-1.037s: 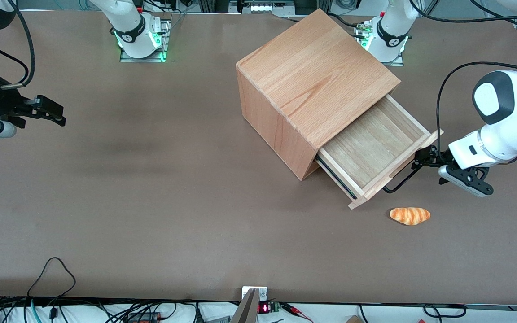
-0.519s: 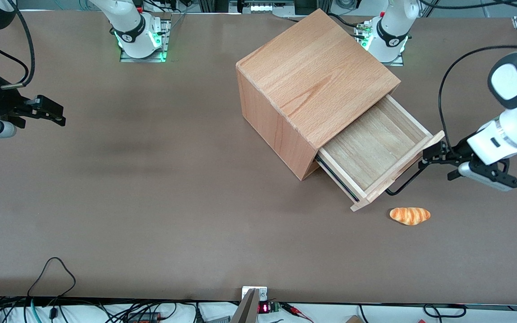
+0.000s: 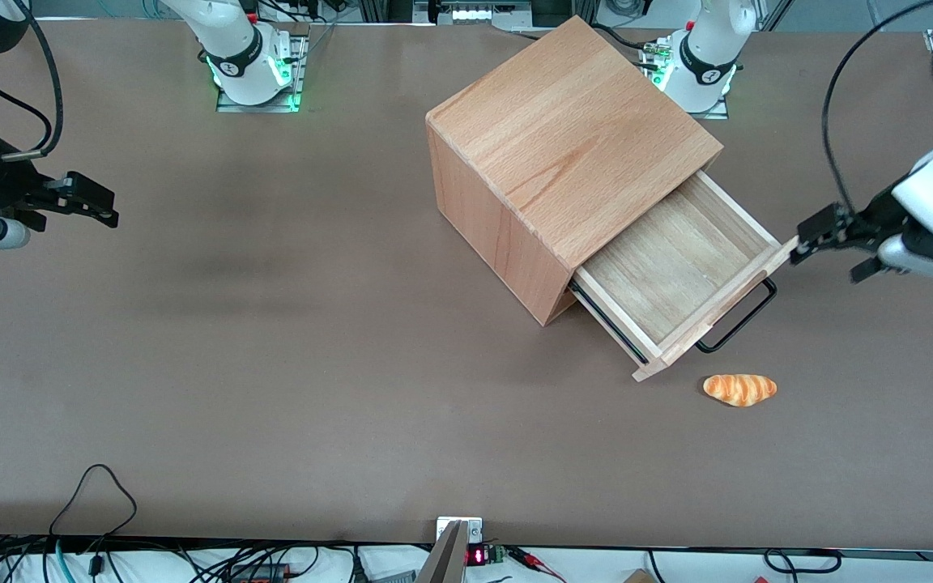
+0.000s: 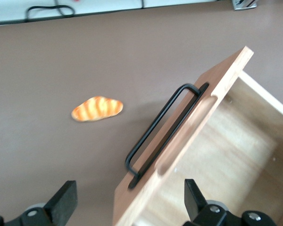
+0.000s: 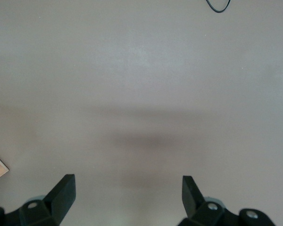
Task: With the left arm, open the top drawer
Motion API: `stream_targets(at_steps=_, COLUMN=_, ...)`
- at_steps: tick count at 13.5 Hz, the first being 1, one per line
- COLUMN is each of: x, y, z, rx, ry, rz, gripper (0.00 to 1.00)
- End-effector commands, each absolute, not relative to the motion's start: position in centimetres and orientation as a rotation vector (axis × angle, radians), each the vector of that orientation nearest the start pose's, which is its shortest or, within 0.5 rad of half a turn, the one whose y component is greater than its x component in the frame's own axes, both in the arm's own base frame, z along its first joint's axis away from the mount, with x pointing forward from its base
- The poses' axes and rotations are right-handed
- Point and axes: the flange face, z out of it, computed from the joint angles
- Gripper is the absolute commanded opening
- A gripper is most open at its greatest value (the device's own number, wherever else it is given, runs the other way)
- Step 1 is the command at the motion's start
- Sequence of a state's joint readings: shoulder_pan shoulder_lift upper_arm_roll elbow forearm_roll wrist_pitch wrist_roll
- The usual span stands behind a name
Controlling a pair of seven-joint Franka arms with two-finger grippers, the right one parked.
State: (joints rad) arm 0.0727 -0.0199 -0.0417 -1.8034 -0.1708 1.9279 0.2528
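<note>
The top drawer (image 3: 673, 267) of the big wooden cube (image 3: 564, 138) stands pulled well out, and its pale floor is bare. Its thin black bar handle (image 3: 740, 320) hangs free on the flat front. The left arm's gripper (image 3: 805, 239) hovers open with nothing in it, just off the end of the drawer front, toward the working arm's end of the table. In the left wrist view, the gripper (image 4: 127, 207) looks down on the drawer front (image 4: 198, 122) and handle (image 4: 160, 129), with its black fingers (image 4: 62, 202) set wide apart and well above them.
A small orange striped bread roll (image 3: 739, 389) lies on the brown table, nearer the front camera than the drawer front; it also shows in the left wrist view as the roll (image 4: 97, 108) beside the handle. Cables (image 3: 94, 494) trail along the table edge nearest the camera.
The gripper has come off the handle and drawn back and up toward the working arm's end of the table. The drawer stays pulled out at the same reach.
</note>
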Motion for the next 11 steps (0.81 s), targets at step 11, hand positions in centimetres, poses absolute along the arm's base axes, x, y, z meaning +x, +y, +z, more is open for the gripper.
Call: stream_targets(at_steps=11, x=51.3, y=4.7, z=61.3, rx=-3.136, ry=0.009, rz=-0.155, gripper=1.00)
